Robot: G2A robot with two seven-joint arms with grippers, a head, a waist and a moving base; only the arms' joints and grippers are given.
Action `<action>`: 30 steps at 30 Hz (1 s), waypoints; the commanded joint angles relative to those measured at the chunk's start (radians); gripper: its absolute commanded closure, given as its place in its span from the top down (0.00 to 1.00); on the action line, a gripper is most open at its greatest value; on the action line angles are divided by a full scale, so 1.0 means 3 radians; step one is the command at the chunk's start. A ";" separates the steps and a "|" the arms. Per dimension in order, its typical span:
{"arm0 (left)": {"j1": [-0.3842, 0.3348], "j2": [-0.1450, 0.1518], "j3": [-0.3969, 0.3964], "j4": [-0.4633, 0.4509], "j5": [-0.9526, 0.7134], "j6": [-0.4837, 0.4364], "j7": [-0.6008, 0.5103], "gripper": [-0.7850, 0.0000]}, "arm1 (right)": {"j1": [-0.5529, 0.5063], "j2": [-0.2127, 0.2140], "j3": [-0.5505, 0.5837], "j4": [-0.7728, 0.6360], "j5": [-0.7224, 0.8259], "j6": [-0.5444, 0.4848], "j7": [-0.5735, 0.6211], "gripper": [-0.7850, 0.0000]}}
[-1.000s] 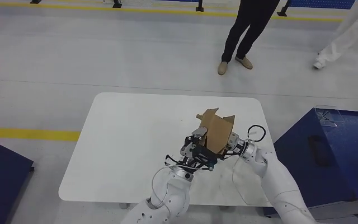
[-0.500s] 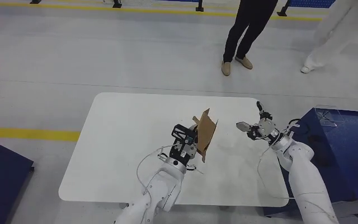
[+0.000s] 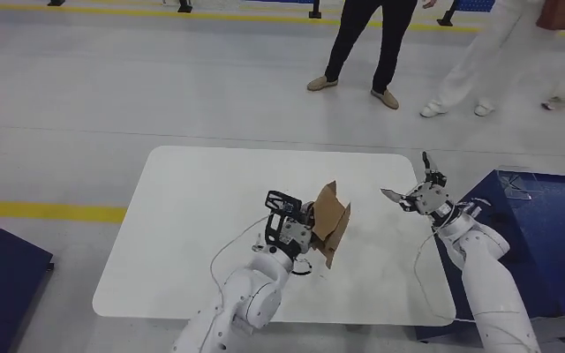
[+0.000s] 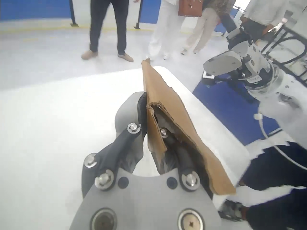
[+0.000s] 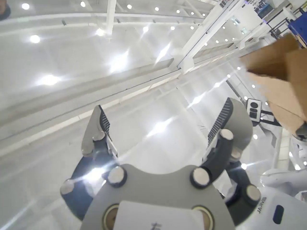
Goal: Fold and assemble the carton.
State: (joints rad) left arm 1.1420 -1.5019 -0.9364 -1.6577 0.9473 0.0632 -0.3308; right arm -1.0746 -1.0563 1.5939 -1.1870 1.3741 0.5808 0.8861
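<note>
Top camera looks steeply down on the table (image 3: pixel 177 247) from above both arms. Left wrist camera, close behind the left claw (image 4: pixel 145 101), faces across the table. Right wrist camera, behind the right claw (image 5: pixel 165 125), faces the ceiling (image 5: pixel 72 56). All share the carton (image 3: pixel 331 221).

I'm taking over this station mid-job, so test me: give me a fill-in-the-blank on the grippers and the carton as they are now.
1. The left gripper holds the carton, its fingers ___ on the cardboard.
2. The right gripper is ___, with nothing between its fingers.
3. The carton is over the white ___.
Missing words: shut; open; table.
</note>
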 commanded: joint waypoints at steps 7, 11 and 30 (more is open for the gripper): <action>-0.0335 -0.0087 -0.0588 0.0493 -0.3380 0.0504 -0.1158 0.00 | -0.0142 0.0123 0.0272 -0.0132 -0.0739 -0.0435 0.0855 1.00; -0.0542 -0.0133 -0.0641 0.0927 -0.4228 0.0792 -0.1499 0.00 | -0.0283 0.0159 0.0262 -0.0237 -0.1149 -0.0760 0.1152 1.00; -0.1214 -0.0279 -0.0049 0.2049 -0.4751 0.1265 -0.1868 0.00 | -0.0506 0.0180 0.0137 -0.0466 -0.1391 -0.1078 0.1335 1.00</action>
State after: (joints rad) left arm 0.7805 -1.5844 -0.9563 -1.0479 -0.4755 0.4415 -0.8894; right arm -1.2266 -1.0027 1.6400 -1.3257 0.9658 0.2580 1.2869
